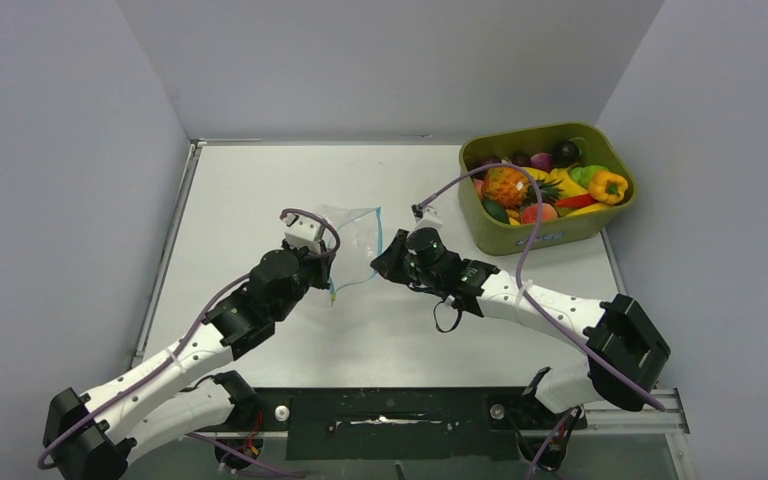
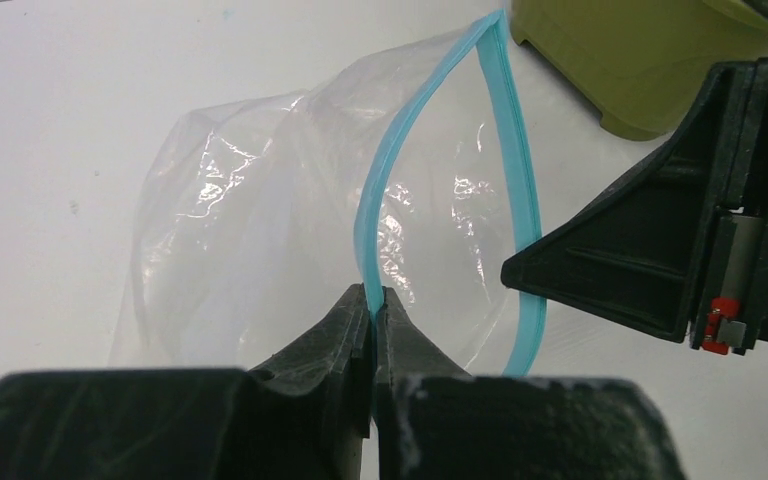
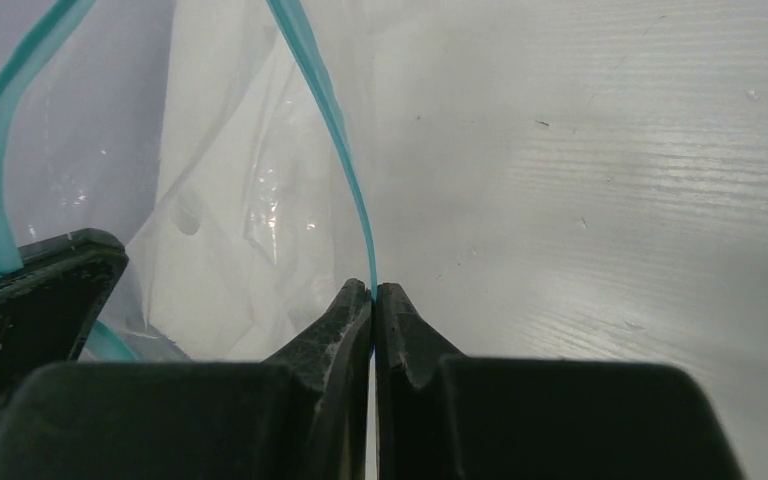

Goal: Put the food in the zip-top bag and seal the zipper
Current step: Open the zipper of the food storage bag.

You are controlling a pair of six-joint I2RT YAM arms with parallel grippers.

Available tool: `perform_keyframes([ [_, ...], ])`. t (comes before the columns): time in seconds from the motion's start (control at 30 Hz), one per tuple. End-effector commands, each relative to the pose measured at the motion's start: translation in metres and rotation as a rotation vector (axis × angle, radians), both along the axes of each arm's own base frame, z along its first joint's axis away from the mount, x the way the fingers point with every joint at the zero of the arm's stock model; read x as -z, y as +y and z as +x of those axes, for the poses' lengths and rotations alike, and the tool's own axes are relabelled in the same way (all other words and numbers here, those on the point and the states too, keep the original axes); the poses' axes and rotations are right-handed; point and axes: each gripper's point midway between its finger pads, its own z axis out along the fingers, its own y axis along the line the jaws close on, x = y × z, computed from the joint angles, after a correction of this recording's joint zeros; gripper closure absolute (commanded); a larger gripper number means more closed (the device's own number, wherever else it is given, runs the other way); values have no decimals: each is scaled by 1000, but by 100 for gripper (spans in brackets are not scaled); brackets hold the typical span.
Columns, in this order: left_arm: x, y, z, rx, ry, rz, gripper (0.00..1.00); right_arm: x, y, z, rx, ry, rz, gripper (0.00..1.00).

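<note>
The clear zip-top bag [image 1: 355, 235] hangs between my two grippers at mid-table, its mouth spread open. My left gripper [image 2: 375, 295] is shut on one lip of the teal zipper [image 2: 385, 180]. The other lip of the zipper [image 3: 330, 110] is pinched in my shut right gripper [image 3: 373, 288]. From above, the left gripper [image 1: 332, 268] and the right gripper [image 1: 380, 262] face each other across the zipper [image 1: 360, 275]. The bag [image 2: 250, 220] looks empty. The food [image 1: 540, 185], a pile of toy fruits and vegetables with an orange pineapple, lies in the tub at the back right.
The olive-green tub [image 1: 560, 232] stands at the table's back right corner, just beyond the right arm; its corner [image 2: 640, 60] shows in the left wrist view. Grey walls close in the table on three sides.
</note>
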Motion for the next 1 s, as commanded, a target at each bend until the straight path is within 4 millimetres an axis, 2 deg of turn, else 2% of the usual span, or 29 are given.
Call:
perform_keyframes([
  [0.0, -37, 2, 0, 3, -89, -55, 100, -6, 2, 4, 17, -26, 11, 100],
  [0.13, -41, -2, -5, 44, -105, -62, 100, -12, 5, 3, 0, -34, 27, 100],
  [0.3, -26, 2, -12, 51, -81, -53, 100, -45, 15, 4, -114, -135, 38, 71],
  [0.53, -16, 4, -24, 83, -30, -50, 100, -78, 2, 6, -204, -295, -61, 36],
  [0.63, -14, 4, -29, 100, -20, -54, 100, -92, -13, 16, -182, -349, -128, 26],
  [0.83, -11, 8, -35, 106, -3, -41, 100, -112, -62, 47, -85, -414, -310, 7],
  [0.97, -9, 10, -38, 112, 8, -31, 100, -123, -105, 69, -3, -459, -451, 5],
])
